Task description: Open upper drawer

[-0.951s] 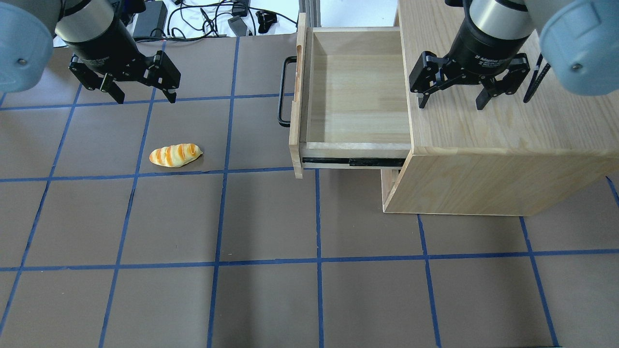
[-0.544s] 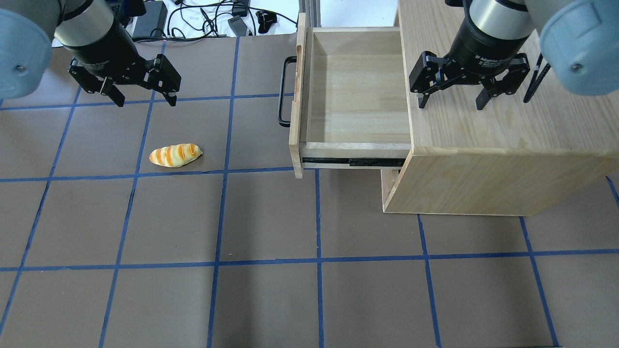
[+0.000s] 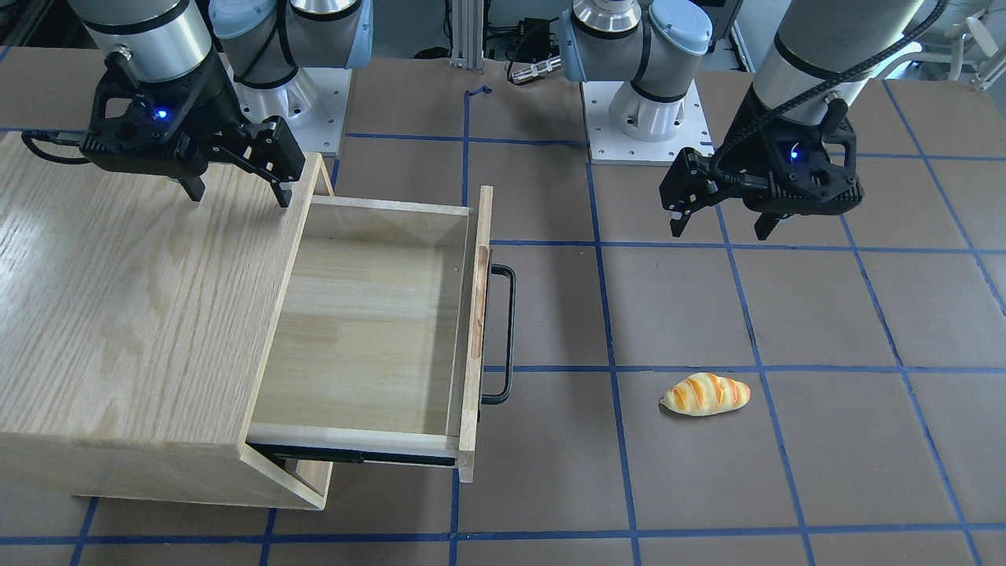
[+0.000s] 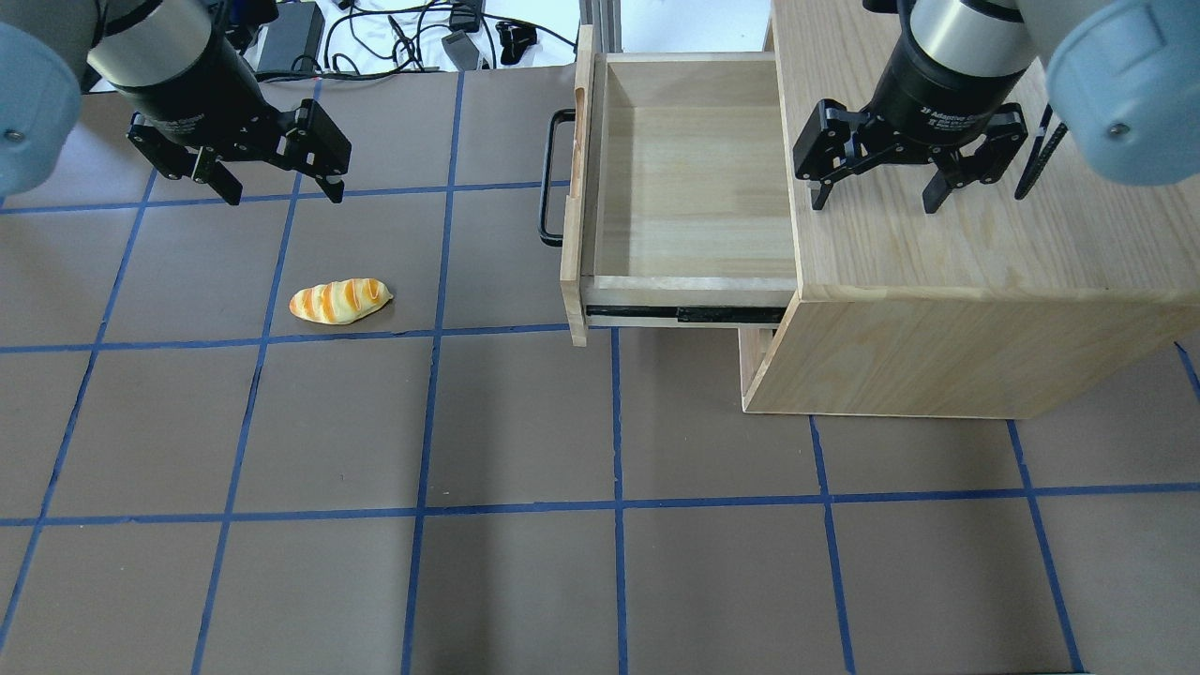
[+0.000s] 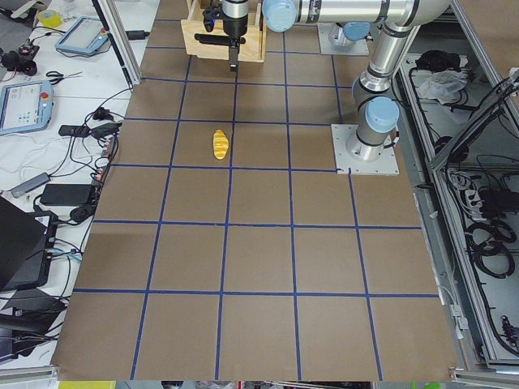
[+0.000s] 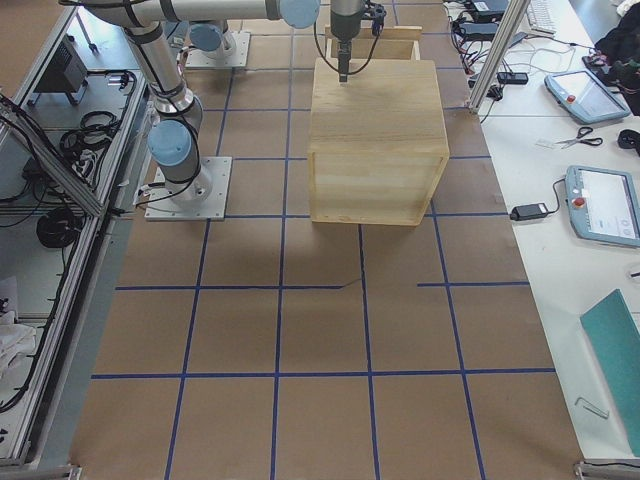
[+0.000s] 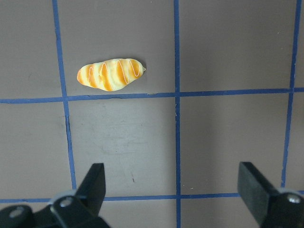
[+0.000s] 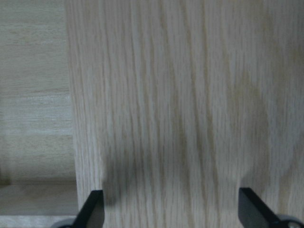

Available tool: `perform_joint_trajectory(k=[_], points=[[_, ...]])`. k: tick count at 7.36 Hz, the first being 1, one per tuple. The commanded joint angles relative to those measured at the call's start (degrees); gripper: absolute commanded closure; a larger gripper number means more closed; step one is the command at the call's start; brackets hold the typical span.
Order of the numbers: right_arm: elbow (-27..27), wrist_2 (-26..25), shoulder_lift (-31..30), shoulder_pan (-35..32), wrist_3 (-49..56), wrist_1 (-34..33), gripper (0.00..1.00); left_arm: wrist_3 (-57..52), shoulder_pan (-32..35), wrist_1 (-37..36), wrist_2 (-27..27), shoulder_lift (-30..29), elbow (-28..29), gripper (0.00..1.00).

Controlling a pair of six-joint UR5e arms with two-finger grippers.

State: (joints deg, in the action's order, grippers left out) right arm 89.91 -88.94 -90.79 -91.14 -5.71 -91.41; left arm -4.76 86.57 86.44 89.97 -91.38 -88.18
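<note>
The upper drawer (image 4: 694, 178) is pulled far out of the oak cabinet (image 4: 984, 253) and is empty. Its front panel carries a black bar handle (image 4: 548, 178). The drawer also shows in the front-facing view (image 3: 369, 338), with the handle (image 3: 507, 334). My left gripper (image 4: 281, 192) is open and empty above the mat, well left of the handle; it also shows in the front-facing view (image 3: 719, 230) and the left wrist view (image 7: 173, 185). My right gripper (image 4: 874, 202) is open and empty over the cabinet top, near the edge above the drawer (image 3: 236, 195).
A toy bread roll (image 4: 339, 301) lies on the brown mat below my left gripper; it also shows in the left wrist view (image 7: 110, 74). Cables and a power brick (image 4: 291, 37) lie beyond the mat's far edge. Blue tape lines grid the mat.
My left arm has shifted slightly to the left and nearer; its gripper stays open. The right arm, the drawer and the bread have not moved.
</note>
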Motion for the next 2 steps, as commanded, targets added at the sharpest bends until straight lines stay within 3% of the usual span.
perform_joint_trajectory(k=[1,2], points=[[0.0,-0.01,0.0,0.0,0.0,0.0,0.0,-0.08,0.0,0.22,0.11,0.76,-0.15,0.0],[0.0,-0.01,0.0,0.0,0.0,0.0,0.0,-0.08,0.0,0.4,0.03,1.02,-0.32,0.0]])
